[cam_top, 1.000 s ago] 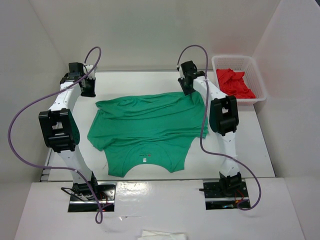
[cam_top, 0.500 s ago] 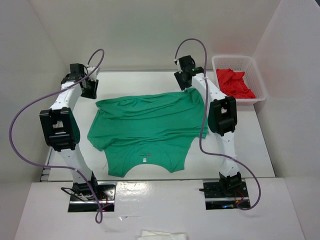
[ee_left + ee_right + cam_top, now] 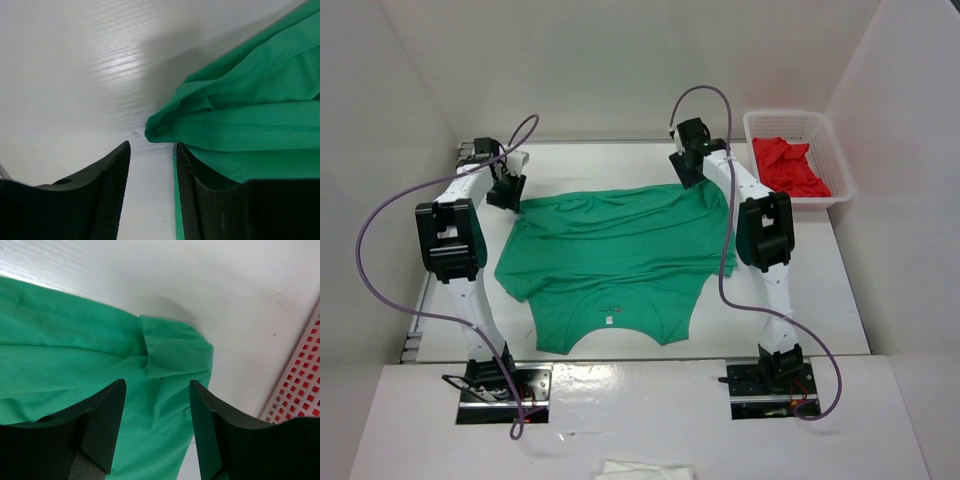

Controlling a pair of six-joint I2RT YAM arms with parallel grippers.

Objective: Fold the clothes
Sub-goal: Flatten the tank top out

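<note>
The clothes, a green T-shirt (image 3: 615,255), lie spread on the white table (image 3: 620,160) with the neck and its white label (image 3: 607,321) toward the arms. My left gripper (image 3: 508,193) hovers at the shirt's far left corner. In the left wrist view that gripper (image 3: 151,150) is open over bare table, and the folded corner (image 3: 240,115) lies just ahead and to the right of it. My right gripper (image 3: 690,175) is at the far right corner. In the right wrist view it (image 3: 157,387) stands open above the crumpled hem (image 3: 170,352), gripping nothing.
A white basket (image 3: 798,120) holding a red garment (image 3: 790,165) stands at the back right, close to the right gripper; its mesh wall (image 3: 300,390) shows in the right wrist view. Walls enclose the table on three sides. Purple cables loop off both arms.
Both grippers have opened wider. The left arm's elbow has swung up and inward, lowering its gripper toward the table. The right gripper has hardly moved.
</note>
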